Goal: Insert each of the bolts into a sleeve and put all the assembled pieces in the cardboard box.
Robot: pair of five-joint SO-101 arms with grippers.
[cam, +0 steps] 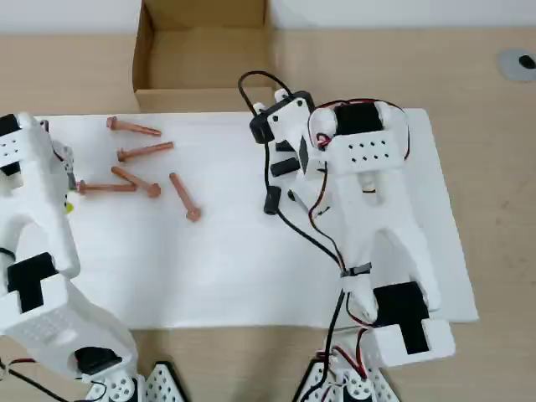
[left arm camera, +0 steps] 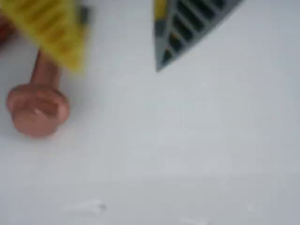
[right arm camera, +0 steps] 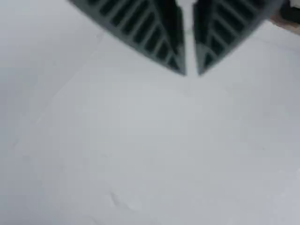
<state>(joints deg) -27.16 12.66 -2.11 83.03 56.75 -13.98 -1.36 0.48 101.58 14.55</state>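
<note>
1. on the left half of the white sheet [cam: 251, 268], five copper-coloured bolts [cam: 145, 152] lie flat on their sides, scattered at different angles. two of them rest against each other.
2. the left arm stands at the sheet's left edge. the left gripper [left arm camera: 118, 65] is down close over the sheet, right by the leftmost bolt [left arm camera: 37, 110].
3. the left gripper is released: its yellow finger [left arm camera: 56, 33] and its dark ribbed finger [left arm camera: 187, 23] stand wide apart, with bare sheet between them. the leftmost bolt's shank runs in behind the yellow finger, and its head lies out on the sheet, outside the gap.
4. the right arm reaches up over the right part of the sheet. the right gripper [right arm camera: 190, 70] hangs close over bare sheet, well apart from the bolts. it is clenched on nothing, its two dark ribbed fingers leaving a thin slit between them.
5. the cardboard box [cam: 205, 59] sits open on the wooden table [cam: 486, 126], against the sheet's far edge and beyond the bolts. all five bolts lie outside it on the sheet.
</note>
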